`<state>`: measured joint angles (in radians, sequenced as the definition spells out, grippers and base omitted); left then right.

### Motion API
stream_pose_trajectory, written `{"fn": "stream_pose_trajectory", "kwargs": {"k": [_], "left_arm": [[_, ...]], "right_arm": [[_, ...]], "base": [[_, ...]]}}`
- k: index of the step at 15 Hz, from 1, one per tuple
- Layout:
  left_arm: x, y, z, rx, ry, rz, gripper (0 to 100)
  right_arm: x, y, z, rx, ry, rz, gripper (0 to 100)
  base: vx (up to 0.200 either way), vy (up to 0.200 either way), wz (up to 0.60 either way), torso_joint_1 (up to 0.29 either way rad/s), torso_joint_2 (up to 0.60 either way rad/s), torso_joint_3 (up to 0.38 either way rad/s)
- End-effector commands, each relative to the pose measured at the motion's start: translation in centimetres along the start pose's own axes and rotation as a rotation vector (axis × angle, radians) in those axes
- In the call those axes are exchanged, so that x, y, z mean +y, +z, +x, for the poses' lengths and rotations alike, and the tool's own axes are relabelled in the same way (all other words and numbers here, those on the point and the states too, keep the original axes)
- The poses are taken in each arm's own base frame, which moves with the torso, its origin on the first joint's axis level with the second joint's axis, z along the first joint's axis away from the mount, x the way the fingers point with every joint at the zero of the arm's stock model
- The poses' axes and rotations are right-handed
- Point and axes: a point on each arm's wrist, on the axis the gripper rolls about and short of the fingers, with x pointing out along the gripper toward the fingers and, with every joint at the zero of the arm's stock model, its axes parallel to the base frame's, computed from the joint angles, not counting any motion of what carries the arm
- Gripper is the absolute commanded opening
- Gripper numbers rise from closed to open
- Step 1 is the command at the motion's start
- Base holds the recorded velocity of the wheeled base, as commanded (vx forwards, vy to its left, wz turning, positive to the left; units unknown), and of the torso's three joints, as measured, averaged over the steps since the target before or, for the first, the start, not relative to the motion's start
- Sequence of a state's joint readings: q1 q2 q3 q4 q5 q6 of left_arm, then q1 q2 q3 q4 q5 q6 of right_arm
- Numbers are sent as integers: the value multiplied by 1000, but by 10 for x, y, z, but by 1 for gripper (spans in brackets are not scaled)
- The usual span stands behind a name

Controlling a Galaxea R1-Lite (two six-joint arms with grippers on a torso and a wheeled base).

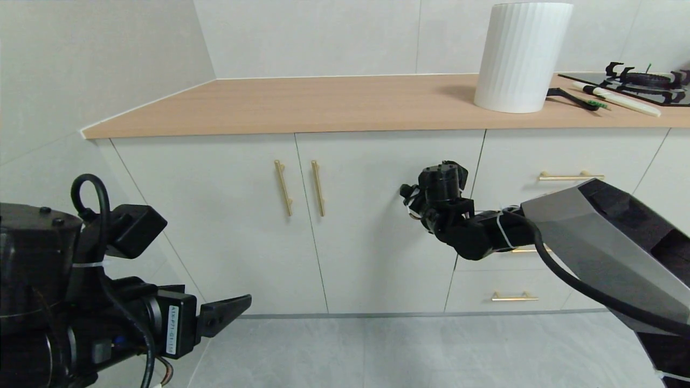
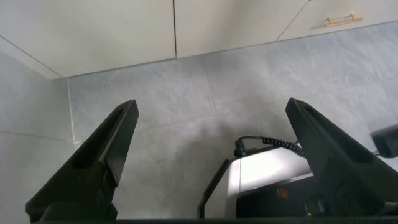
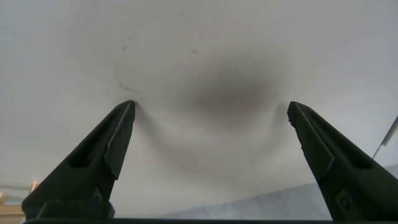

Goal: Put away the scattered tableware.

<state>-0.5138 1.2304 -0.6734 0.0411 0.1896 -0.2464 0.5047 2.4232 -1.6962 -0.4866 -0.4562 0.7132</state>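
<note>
Wood-grain tabletop [image 1: 323, 102], seen in the head view, runs along the far side of the scene above pale cabinet doors [image 1: 226, 226].

- **Tableware.** A black-handled utensil [image 1: 572, 98] and a white-handled utensil [image 1: 617, 99] lie at the far right of the tabletop. They are side by side, between a tall white ribbed container [image 1: 520, 56] and a black hob [image 1: 644, 80]. Both pincers are well apart from them.
- **Cabinet front.** Two upright brass-coloured handles [image 1: 283, 187] flank the seam between the left doors. A level drawer handle [image 1: 570, 176] sits further right.
- **Left pincer** [image 2: 211, 143]. The left wrist view shows its fingers spread wide with nothing between them, above the grey tiled floor [image 2: 186, 93]. This view also takes in the foot of the cabinets and a low drawer handle [image 2: 339, 20]. In the head view one dark fingertip juts out at the near left, low in front of the cabinets.
- **Right pincer** [image 3: 211, 143]. The right wrist view shows its fingers spread and holding nothing, facing a plain pale surface with a soft dark shadow. The head view places this arm against the door to the right of the paired handles. Whether the fingertips touch the door cannot be told.
- **Writing.** A small white label [image 1: 172, 328] sits on the housing behind the left pincer. Its print is a partly legible code of letters and digits.
</note>
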Motion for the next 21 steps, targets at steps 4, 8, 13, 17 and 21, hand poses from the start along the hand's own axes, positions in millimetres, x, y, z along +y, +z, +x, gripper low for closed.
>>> {"fn": "stream_pose_trajectory", "kwargs": {"k": [4, 8, 13, 17, 21], "left_arm": [[0, 0, 2, 6, 2, -1, 100], [0, 0, 2, 7, 2, -1, 100], [0, 0, -2, -8, 0, -4, 100], [3, 5, -17, -94, -19, -20, 100], [5, 9, -29, -169, -28, -33, 100]], "right_arm": [[-2, -2, 6, -13, -10, 3, 100], [1, 2, 2, -18, -10, 5, 100], [22, 14, -46, 20, 40, -11, 100], [29, 39, -124, 12, 44, -24, 100], [-7, 93, -220, -27, 67, -38, 100]], "base": [[0, 0, 0, 0, 0, 0], [0, 0, 0, 0, 0, 0], [0, 0, 0, 0, 0, 0], [0, 0, 0, 0, 0, 0], [0, 0, 0, 0, 0, 0]]}}
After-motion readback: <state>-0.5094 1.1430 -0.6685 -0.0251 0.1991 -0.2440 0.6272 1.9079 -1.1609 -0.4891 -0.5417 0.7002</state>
